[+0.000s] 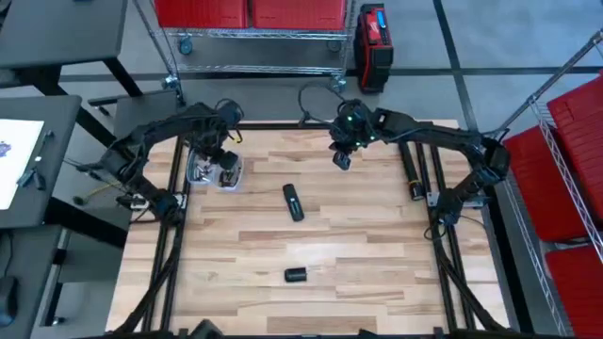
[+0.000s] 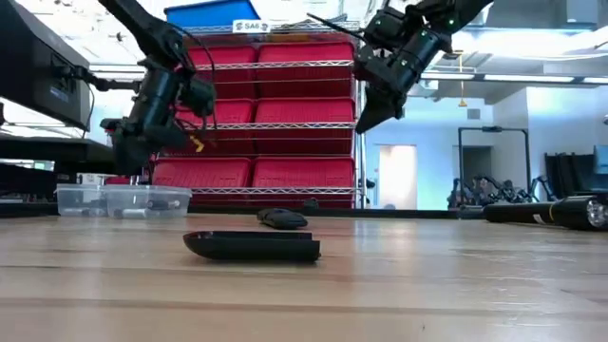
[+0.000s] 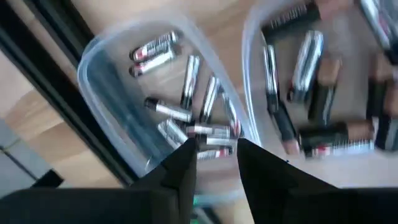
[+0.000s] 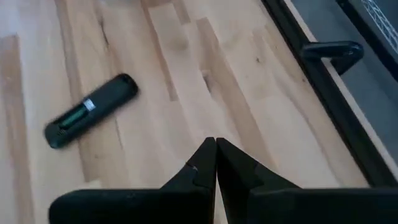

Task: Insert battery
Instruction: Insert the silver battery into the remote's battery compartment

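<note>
A black remote (image 1: 293, 202) lies in the middle of the wooden table, its battery bay open in the right wrist view (image 4: 90, 111). Its small black cover (image 1: 296, 275) lies nearer the front edge. Two clear tubs (image 1: 215, 173) at the far left hold several batteries (image 3: 186, 93). My left gripper (image 3: 214, 152) hangs open above the tubs, clear of them in the low view (image 2: 133, 142); nothing is between its fingers. My right gripper (image 4: 214, 152) hangs shut and empty over the table's far middle (image 1: 343, 157), beyond the remote.
A black torch-like rod (image 1: 415, 174) lies along the table's right side. But for the cover, bare wood stretches between the remote and the front edge. Red bin shelves (image 2: 256, 123) stand beyond the far edge.
</note>
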`<action>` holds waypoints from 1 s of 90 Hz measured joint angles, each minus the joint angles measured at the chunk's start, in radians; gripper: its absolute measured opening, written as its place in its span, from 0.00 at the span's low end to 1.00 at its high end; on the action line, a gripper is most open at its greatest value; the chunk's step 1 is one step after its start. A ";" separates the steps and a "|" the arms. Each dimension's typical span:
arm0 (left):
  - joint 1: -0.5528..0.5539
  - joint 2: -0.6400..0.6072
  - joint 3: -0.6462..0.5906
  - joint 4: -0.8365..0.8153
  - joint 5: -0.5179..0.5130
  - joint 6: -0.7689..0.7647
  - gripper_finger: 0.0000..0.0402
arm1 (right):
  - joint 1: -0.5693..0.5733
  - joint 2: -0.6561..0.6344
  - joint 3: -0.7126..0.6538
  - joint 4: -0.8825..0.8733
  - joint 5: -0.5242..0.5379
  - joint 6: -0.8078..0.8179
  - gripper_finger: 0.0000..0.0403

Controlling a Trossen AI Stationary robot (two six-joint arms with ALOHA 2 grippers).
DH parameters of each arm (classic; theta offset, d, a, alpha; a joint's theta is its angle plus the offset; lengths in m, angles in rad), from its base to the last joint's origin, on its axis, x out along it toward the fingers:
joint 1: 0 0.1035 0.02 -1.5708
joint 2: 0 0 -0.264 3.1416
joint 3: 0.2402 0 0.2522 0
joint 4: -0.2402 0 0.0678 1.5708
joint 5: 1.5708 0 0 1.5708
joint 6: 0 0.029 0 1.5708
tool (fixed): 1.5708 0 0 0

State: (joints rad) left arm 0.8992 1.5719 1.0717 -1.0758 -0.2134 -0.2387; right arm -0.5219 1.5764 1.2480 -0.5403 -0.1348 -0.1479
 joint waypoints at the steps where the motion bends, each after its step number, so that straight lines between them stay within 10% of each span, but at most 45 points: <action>1: 0.002 0.001 -0.003 0.006 0.000 -0.002 0.23 | -0.004 0.000 0.000 0.000 -0.001 -0.003 0.00; 90: 0.046 -0.005 -0.279 0.381 0.008 -0.009 0.23 | -0.133 0.002 0.000 -0.006 -0.104 -0.008 0.00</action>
State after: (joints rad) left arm 0.9451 1.5669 0.7931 -0.6947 -0.2057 -0.2475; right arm -0.6548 1.5780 1.2480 -0.5458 -0.2385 -0.1558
